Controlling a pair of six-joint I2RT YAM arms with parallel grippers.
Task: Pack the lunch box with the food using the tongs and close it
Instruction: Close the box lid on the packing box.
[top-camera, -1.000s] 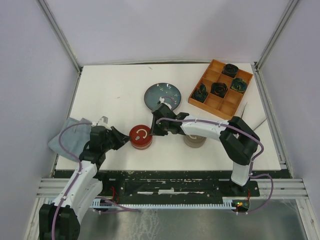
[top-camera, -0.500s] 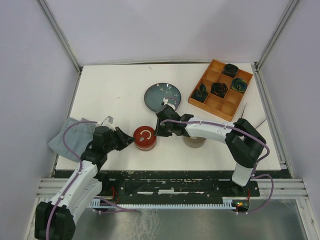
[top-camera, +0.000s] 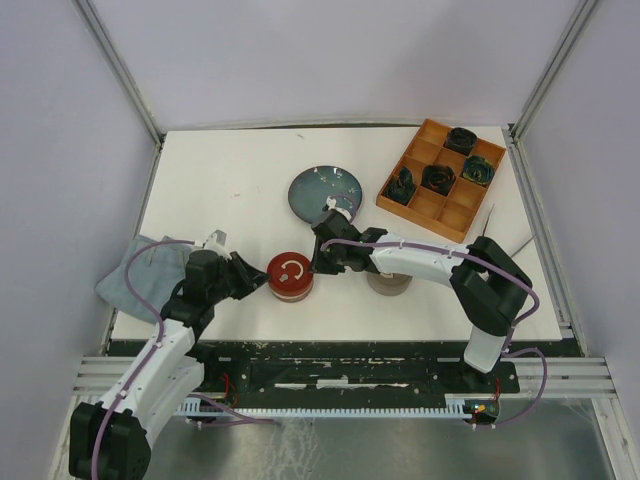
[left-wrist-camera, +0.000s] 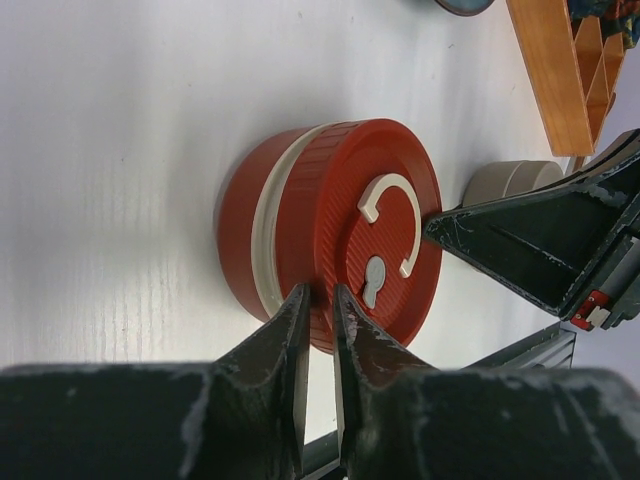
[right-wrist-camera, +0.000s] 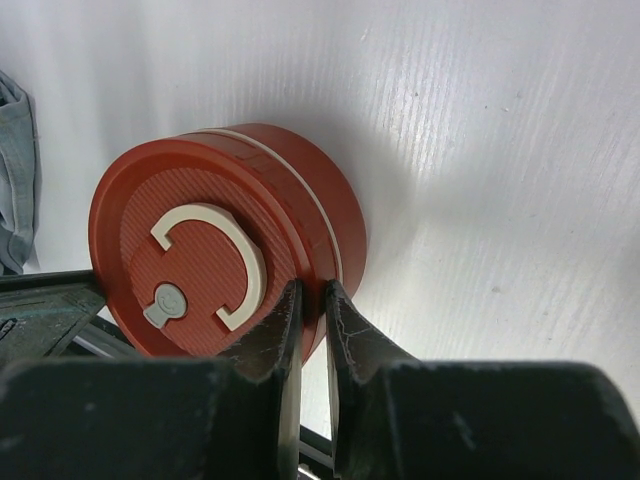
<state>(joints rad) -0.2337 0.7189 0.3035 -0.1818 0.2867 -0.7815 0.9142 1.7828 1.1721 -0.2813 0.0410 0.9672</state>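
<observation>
The lunch box (top-camera: 289, 275) sits between left tool (left-wrist-camera: 320, 294) and right tool (right-wrist-camera: 312, 289), both clenched.

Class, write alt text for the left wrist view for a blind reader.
A round red lunch box, lid on with a white C-shaped handle, sits on a white table. The left gripper, fingers nearly shut, meets its near rim; the right gripper reaches the opposite side.

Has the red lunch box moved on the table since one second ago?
Yes. The red lunch box slid slightly right, toward the beige pot.
</observation>
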